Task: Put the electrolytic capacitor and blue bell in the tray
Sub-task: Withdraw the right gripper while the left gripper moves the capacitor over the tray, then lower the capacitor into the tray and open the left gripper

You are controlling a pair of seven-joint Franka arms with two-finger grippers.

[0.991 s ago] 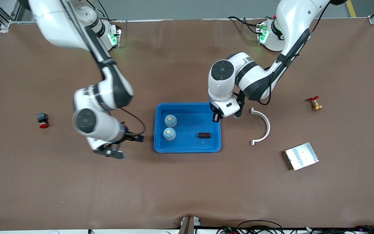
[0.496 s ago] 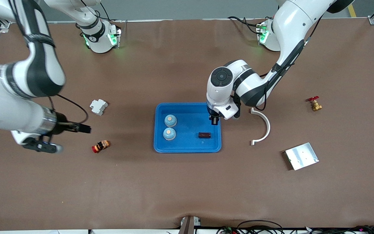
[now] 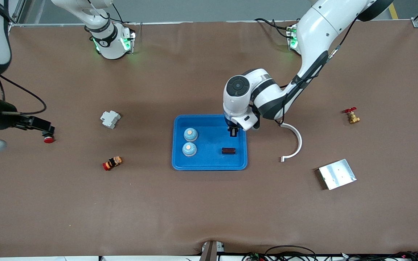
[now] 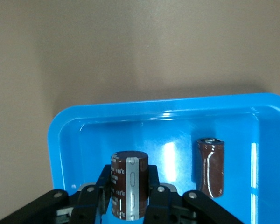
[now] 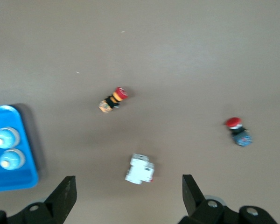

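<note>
Now, by label:
Left tool (image 4: 129, 205): over the tray (image 3: 209, 166), clamped on an electrolytic capacitor (image 4: 129, 184) held level.
Second capacitor (image 3: 228, 150): lying in the tray, just under the left tool.
Blue bells (image 3: 190, 141): two, in the tray, toward the right arm's end.
Right tool (image 5: 128, 196): spread wide, empty, above the surface (image 3: 209, 206).

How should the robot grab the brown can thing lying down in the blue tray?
Probably from straight above, pinching the middle of the lying capacitor: it rests on its side in the tray, round flanks free, nothing touching it.
</note>
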